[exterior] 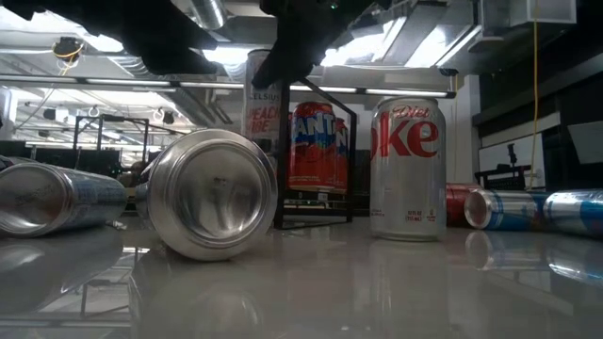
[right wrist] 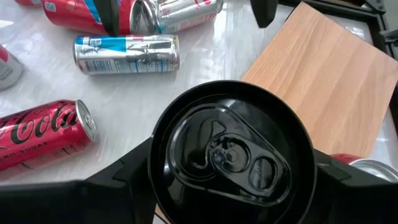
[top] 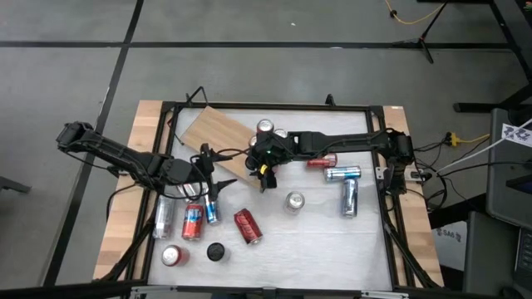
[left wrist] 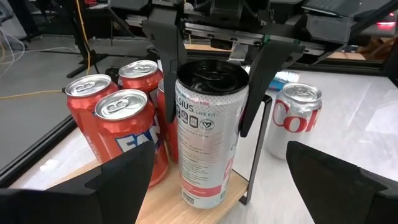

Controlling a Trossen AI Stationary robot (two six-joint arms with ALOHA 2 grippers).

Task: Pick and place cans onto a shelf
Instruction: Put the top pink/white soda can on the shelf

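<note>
The right gripper [left wrist: 211, 74] grasps the tall white can [left wrist: 208, 140] upright between its jaws, directly above the shelf [top: 218, 133] edge; the left gripper [top: 209, 170] waits near, jaws released.

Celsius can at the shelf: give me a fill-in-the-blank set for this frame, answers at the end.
1. The right gripper has its jaws closed on the upright Celsius can, whose top is ___.
2. That can is at the framed end of the wooden shelf, beside Fanta cans coloured ___.
3. In the low view, the Diet Coke can on the table is ___, not lying down.
4. The left gripper waits near the shelf with its jaws ___.

Answers: black; red; upright; open
</note>
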